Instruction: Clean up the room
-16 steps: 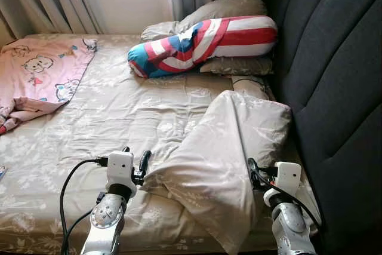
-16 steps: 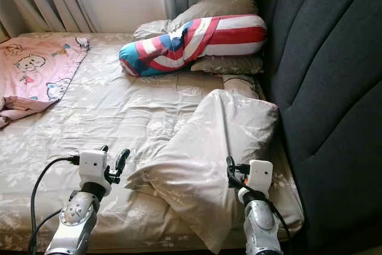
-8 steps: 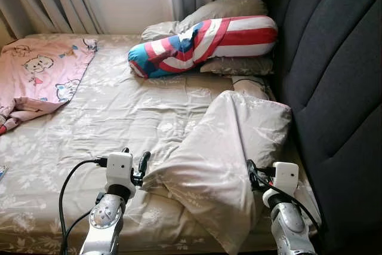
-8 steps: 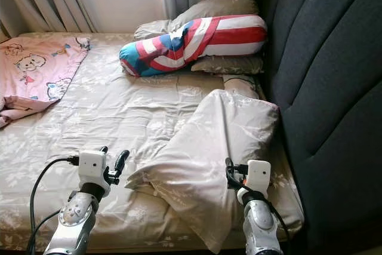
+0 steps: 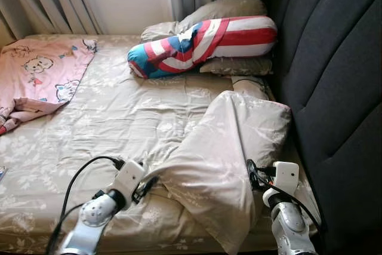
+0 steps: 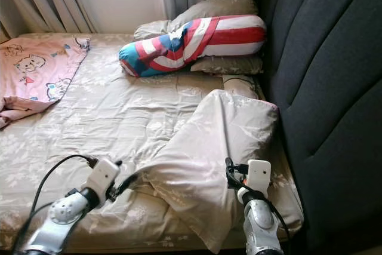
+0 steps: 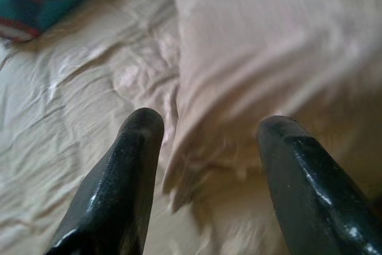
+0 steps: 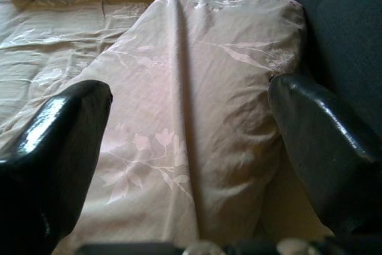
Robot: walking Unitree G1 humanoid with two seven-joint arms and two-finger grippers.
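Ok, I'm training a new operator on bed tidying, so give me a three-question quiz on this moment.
1. True or false: the left gripper is open.
2. What does the beige pillow lean against at the robot's right? A) curtain B) dark headboard C) pink blanket
3. Fill in: the left gripper reaches toward the pillow's ____ corner.

Key:
1. True; its fingers stand apart.
2. B, the dark headboard.
3. Near-left; the right gripper faces the same pillow, also open.

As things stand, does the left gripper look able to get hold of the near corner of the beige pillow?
Probably yes. The left gripper is open, its fingers either side of the beige pillow's corner, with just the bedsheet beneath.
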